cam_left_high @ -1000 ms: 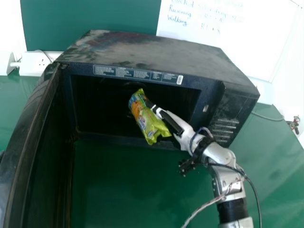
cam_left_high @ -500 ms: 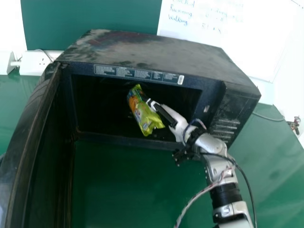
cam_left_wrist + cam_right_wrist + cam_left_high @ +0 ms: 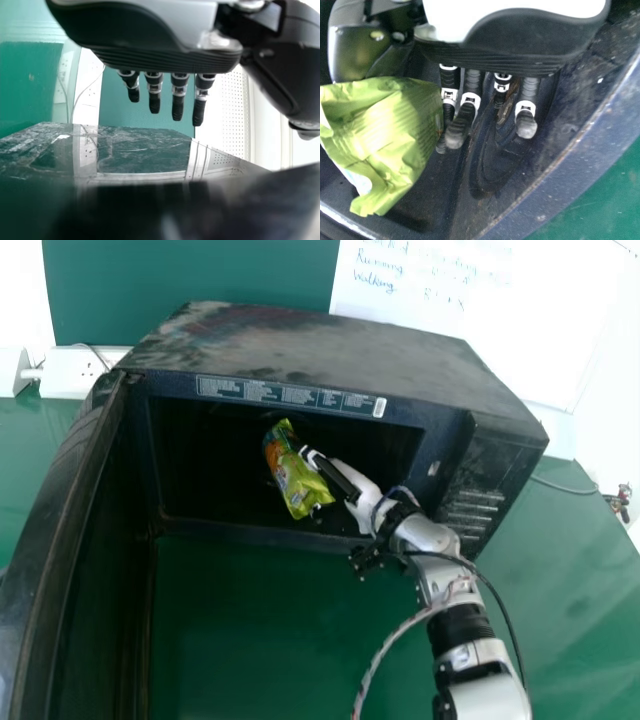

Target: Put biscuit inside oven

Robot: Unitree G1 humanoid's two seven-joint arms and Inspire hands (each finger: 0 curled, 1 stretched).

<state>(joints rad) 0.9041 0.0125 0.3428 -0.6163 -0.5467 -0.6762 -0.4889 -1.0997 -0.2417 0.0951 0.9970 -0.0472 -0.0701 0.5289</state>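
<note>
Half-closed, the right robot hand (image 3: 360,505) grips the biscuit packet (image 3: 298,485) at the oven's (image 3: 300,335) mouth; the left robot hand's (image 3: 165,59) fingers are straight.

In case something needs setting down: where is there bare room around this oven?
The green table is bare between the open door and right arm; so is the oven's top. Crowded: the oven's mouth, where the right hand holds the biscuit packet.

The oven (image 3: 310,345) sits on the table (image 3: 290,640), door (image 3: 95,540) at the left, biscuit packet (image 3: 297,483) in its mouth, whiteboard (image 3: 500,335) behind (rightward, mostly).
</note>
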